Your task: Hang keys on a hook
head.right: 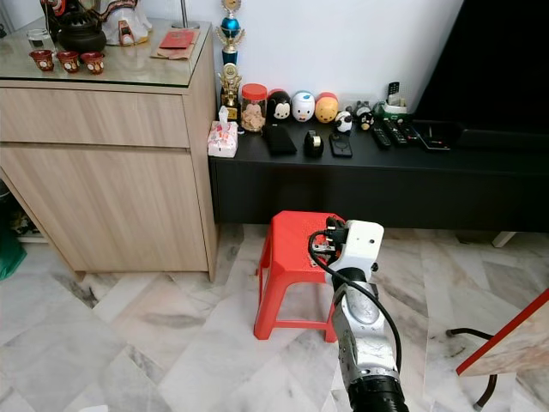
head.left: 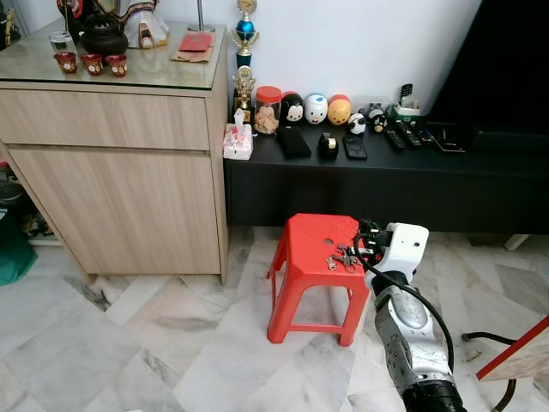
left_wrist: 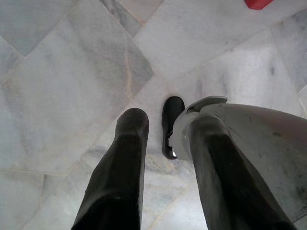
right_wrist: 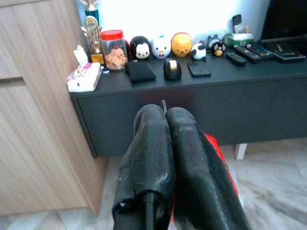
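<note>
- A bunch of keys (head.left: 343,258), silvery metal with several keys on a ring, is lying on the red plastic stool (head.left: 304,240), near the seat's right edge.
- The right gripper (head.left: 367,245) is reaching over that right edge beside the keys; in the right wrist view its two black fingers (right_wrist: 148,148) are pressed together, with a thin sliver of metal showing at their tips.
- The left gripper (left_wrist: 163,139) is hanging over the marble floor (head.left: 154,343), its fingers spread apart with nothing between them.
- One stool is standing in front of the black TV bench (head.left: 386,180), which is sitting beside the wooden cabinet (head.left: 120,163).
- Along the bench's back edge are sitting one red-lidded jar (head.left: 268,109), three round cartoon-character figures (head.left: 316,108) and two trophies (head.left: 245,51); one tissue pack (head.left: 238,140) is lying at its left end.
- Three small red cups (head.left: 91,63) are standing on the cabinet's glass top.
</note>
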Controlling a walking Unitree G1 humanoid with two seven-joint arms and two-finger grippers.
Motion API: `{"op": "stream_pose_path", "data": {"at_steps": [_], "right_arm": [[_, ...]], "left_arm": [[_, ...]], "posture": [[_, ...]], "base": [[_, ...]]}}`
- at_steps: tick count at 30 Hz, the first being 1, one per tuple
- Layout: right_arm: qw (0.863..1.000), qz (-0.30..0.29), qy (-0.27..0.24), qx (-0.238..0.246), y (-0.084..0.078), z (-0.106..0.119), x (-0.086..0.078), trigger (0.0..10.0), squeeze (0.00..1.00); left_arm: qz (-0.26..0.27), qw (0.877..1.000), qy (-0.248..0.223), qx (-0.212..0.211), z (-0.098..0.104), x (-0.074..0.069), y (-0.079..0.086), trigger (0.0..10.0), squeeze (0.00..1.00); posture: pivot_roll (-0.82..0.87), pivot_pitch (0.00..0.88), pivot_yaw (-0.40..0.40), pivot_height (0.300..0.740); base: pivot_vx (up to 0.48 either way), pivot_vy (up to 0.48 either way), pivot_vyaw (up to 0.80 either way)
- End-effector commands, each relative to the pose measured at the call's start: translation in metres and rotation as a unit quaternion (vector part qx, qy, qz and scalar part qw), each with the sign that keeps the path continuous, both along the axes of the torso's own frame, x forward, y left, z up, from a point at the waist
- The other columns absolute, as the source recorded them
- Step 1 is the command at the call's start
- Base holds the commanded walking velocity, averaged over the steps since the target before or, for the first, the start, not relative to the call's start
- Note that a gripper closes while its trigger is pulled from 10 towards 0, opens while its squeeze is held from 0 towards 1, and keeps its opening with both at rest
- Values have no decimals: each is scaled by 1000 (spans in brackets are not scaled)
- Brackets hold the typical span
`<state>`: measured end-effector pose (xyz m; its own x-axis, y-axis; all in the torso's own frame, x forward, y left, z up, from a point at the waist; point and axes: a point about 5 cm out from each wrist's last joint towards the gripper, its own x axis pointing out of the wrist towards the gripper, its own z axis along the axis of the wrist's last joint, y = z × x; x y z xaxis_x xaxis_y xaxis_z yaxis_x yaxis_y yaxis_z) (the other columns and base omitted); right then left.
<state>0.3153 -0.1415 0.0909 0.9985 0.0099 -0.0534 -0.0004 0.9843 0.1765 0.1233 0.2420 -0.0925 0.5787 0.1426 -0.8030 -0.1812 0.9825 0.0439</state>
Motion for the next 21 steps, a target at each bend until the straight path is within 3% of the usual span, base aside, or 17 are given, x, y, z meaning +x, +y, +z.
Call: {"op": "stream_pose_path", "data": {"at_steps": [1,21], "right_arm": [[1000,-12,2,-4,-5,-2,-2,10000,0],[998,-68,6,-5,-14,-2,-3,10000,0]], "left_arm": [[-8,1000,1,-4,-2,-3,-5,10000,0],[-12,1000,-11,-5,1,3,-3,10000,0]], "posture": [[73,0,-112,740],[63,0,-102,740]], "base": [[0,-334,0],[0,-368,0]]}}
